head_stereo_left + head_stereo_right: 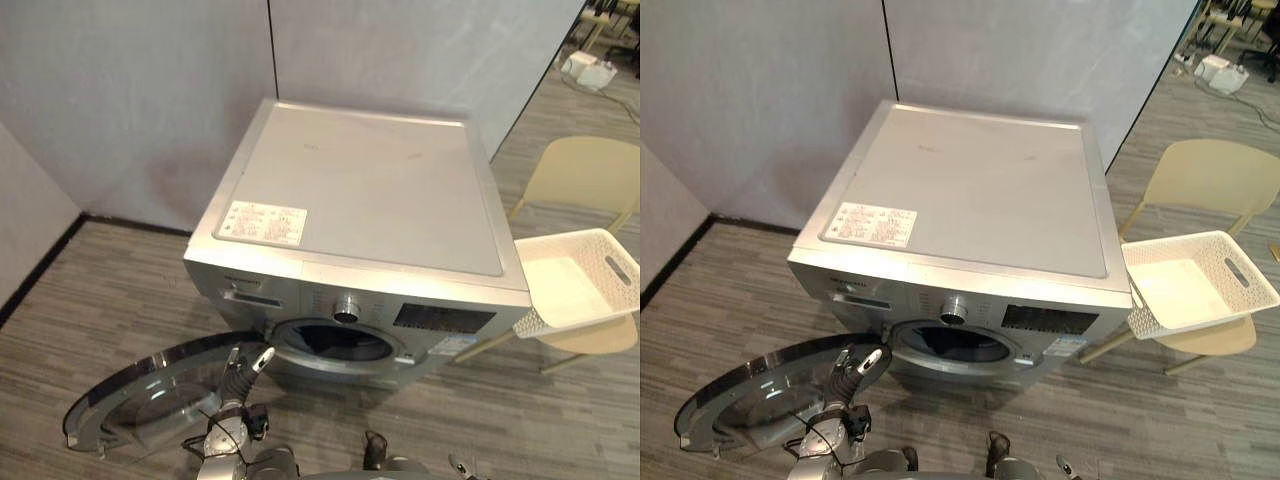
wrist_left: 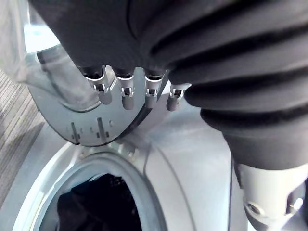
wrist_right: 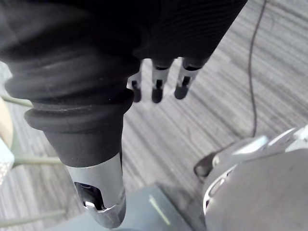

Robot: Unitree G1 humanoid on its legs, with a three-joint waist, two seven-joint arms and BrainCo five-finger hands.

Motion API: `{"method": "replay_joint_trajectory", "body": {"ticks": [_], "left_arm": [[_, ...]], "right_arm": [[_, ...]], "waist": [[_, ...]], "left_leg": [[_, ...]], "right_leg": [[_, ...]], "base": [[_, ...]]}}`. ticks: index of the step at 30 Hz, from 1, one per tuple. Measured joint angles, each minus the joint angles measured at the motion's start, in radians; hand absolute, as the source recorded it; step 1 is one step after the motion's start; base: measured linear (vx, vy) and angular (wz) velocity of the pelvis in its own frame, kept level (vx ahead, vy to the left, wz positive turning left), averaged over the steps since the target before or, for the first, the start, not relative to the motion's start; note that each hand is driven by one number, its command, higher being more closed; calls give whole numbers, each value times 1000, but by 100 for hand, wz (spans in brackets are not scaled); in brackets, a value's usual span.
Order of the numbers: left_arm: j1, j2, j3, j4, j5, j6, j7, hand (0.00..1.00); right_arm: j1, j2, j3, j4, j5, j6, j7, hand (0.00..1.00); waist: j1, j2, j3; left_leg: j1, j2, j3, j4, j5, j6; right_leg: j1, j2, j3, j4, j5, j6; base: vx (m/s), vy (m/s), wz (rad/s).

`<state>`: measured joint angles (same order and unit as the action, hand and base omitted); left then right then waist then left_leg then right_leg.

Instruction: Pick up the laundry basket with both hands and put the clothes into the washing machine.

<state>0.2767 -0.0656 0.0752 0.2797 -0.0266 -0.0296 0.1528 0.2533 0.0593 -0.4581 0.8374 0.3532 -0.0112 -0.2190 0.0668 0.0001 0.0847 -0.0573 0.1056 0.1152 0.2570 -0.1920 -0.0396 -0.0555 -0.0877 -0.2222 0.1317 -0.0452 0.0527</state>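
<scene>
The white laundry basket [image 1: 560,285] sits empty on a chair [image 1: 585,175] right of the washing machine [image 1: 370,190]. Its door [image 1: 140,395] is open, with dark clothes [image 2: 96,202] inside. Your left hand [image 2: 126,94] is by the door and your right hand [image 3: 157,86] is above the floor, both with fingers fully spread.

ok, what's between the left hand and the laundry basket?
Left eye view: the washing machine front with its drum mouth; the laundry basket sits on a chair just past that.
</scene>
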Motion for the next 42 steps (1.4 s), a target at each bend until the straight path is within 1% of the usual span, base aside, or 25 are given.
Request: {"method": "replay_joint_trajectory", "body": {"ticks": [3, 7, 10, 13, 15, 16, 18, 20, 21, 22, 23, 24, 25, 26, 27, 28, 30, 31, 33, 34, 37, 39, 40, 41, 42], "left_arm": [[21, -7, 6, -73, -3, 2, 4, 0], [51, -10, 13, -169, -29, -2, 28, 0], [57, -10, 13, -239, -71, -10, 45, 0], [82, -12, 12, -363, -75, -19, 54, 0], [88, -13, 11, -410, -75, -27, 67, 0], [96, -13, 13, -439, -75, -31, 70, 0], [96, -13, 0, -453, -75, -36, 69, 0], [96, -11, -31, -476, -74, -39, 68, 0], [96, -10, -42, -484, -73, -43, 66, 0], [98, -9, -63, -498, -67, -46, 66, 0], [105, -10, -73, -511, -62, -48, 65, 0], [111, -10, -71, -524, -57, -53, 65, 0], [109, -10, -66, -527, -57, -55, 66, 0], [108, -10, -65, -536, -59, -56, 65, 0], [117, -9, -71, -555, -59, -56, 63, 0], [139, -9, -71, -574, -59, -57, 61, 0], [174, -5, -70, -607, -59, -67, 55, 0], [178, -2, -74, -623, -59, -71, 46, 0], [175, 24, -75, -635, -57, -91, 43, 0], [174, 30, -76, -635, -54, -92, 43, 0], [174, 30, -85, -631, -43, -94, 43, 0], [176, 30, -84, -620, -45, -92, 43, 0], [173, 38, -82, -619, -45, -91, 42, 0], [170, 35, -90, -616, -49, -86, 35, 0], [170, 18, -93, -615, -53, -84, 24, 0]], "right_arm": [[-37, 5, 3, 23, -20, 19, -5, 0], [-100, 10, 35, 27, -46, 16, -27, 0], [-132, 12, 100, 43, -46, 12, -35, 0], [-177, 11, 161, 42, -50, 12, -38, 0], [-211, 9, 160, 41, -51, 9, -40, 0], [-234, 8, 165, 36, -51, 5, -40, 0], [-242, 3, 165, 7, -50, -3, -40, 0], [-201, -7, 163, -49, -51, -22, -37, 0], [-195, -12, 162, -52, -50, -25, -36, 0], [-184, -29, 160, -48, -50, -25, -35, 0], [-179, -39, 154, -30, -50, -24, -32, 0], [-181, -38, 144, 9, -50, -19, -31, 0], [-177, -24, 140, 20, -50, -13, -31, 0], [-168, 2, 136, 33, -50, -7, -32, 0], [-170, 15, 147, 68, -50, 7, -30, 0], [-168, 15, 149, 78, -50, 18, -27, 0], [-162, 20, 148, 74, -49, 15, -32, 0], [-162, 24, 147, 63, -49, 12, -35, 0], [-162, 24, 155, 52, -49, 14, -38, 0], [-164, 24, 155, 49, -49, 15, -39, 0], [-148, 23, 160, 42, -45, 19, -40, 0], [-149, 23, 161, 39, -45, 19, -41, 0], [-147, 24, 164, 32, -46, 19, -41, 0], [-141, 23, 158, 11, -45, 18, -44, 0], [-136, 22, 150, -5, -45, 16, -45, 0]], "waist": [[5, -3, -6], [20, -7, -11], [33, -24, -6], [29, -37, -8], [39, -46, -5], [33, -47, 5], [30, -51, 6], [20, -55, 2], [19, -52, 0], [12, -33, -11], [4, -10, -25], [2, -9, -28], [-1, -22, -27], [0, -37, -24], [4, -42, -16], [5, -49, -18], [7, -67, -25], [7, -67, -24], [29, -74, -19], [29, -75, -18], [28, -65, 0], [29, -53, 14], [23, -78, 25], [22, -66, 30], [23, -41, 31]], "left_leg": [[15, -2, -28, -15, 7, -4], [15, -1, -45, -16, 13, -13], [5, -7, -89, -15, 19, -18], [-39, -22, -155, 3, 28, -19], [-38, -12, -127, 6, 18, 0], [-67, 39, -62, 134, -12, 40], [-74, 110, -33, 241, -15, 40], [-55, 220, -34, 288, -5, 37], [-55, 235, -40, 277, 5, 34], [-53, 247, -108, 246, 70, 29], [-53, 234, -167, 212, 62, -35], [-45, 213, -186, 190, 9, -110], [-50, 200, -187, 180, -8, -117], [-57, 184, -186, 176, -34, -141], [-49, 174, -182, 186, -69, -180], [-43, 157, -180, 207, -97, -168], [-30, 128, -158, 220, -121, -135], [-26, 119, -148, 229, -148, -113], [-46, 97, -108, 279, -181, -100], [-56, 92, -104, 288, -186, -98], [-105, 109, -84, 312, -185, -99], [-119, 144, -63, 317, -178, -112], [-121, 148, -63, 316, -172, -103], [-122, 143, -67, 302, -156, -75], [-121, 151, -71, 279, -147, -64]], "right_leg": [[32, 1, -24, -9, -7, -2], [45, 4, -46, -9, -13, -6], [52, -1, -85, 14, -38, -11], [12, -25, -134, 100, -85, -19], [-1, -52, -147, 117, -89, -27], [1, -66, -170, 134, -88, -28], [9, -94, -186, 153, -87, -26], [41, -143, -217, 137, -65, 10], [45, -150, -218, 127, -57, 24], [49, -156, -225, 97, -36, 59], [50, -153, -227, 66, -19, 75], [53, -148, -193, 18, -10, 81], [54, -147, -166, 0, 8, 73], [58, -154, -149, -19, 46, 61], [70, -168, -155, -23, 97, 82], [86, -186, -161, -20, 129, 95], [100, -223, -162, -6, 148, 100], [101, -236, -162, -2, 147, 101], [78, -268, -163, -7, 132, 117], [74, -274, -162, -15, 127, 122], [21, -270, -162, -14, 142, 102], [-7, -238, -155, -18, 142, 55], [-9, -224, -137, -33, 99, 65], [-8, -219, -137, -37, 31, 84], [-11, -211, -137, -18, -11, 68]], "base": [[23, -18, 34], [-6, -27, 20], [-24, -43, 45], [-16, -40, 50], [5, -14, 33], [13, 68, 27], [6, 136, 33], [-4, 278, 45], [16, 393, 44], [12, 360, 38], [-3, 466, 46], [-25, 362, 38], [-44, 402, 45], [-46, 374, 38], [-54, 457, 35], [-36, 389, 18], [-93, 292, 0], [-190, 232, -21], [-204, 138, -41], [-201, 68, -27], [-171, 13, -18], [-132, -38, -40], [-57, -35, -19], [-38, -30, -6], [-18, -45, 5]]}}
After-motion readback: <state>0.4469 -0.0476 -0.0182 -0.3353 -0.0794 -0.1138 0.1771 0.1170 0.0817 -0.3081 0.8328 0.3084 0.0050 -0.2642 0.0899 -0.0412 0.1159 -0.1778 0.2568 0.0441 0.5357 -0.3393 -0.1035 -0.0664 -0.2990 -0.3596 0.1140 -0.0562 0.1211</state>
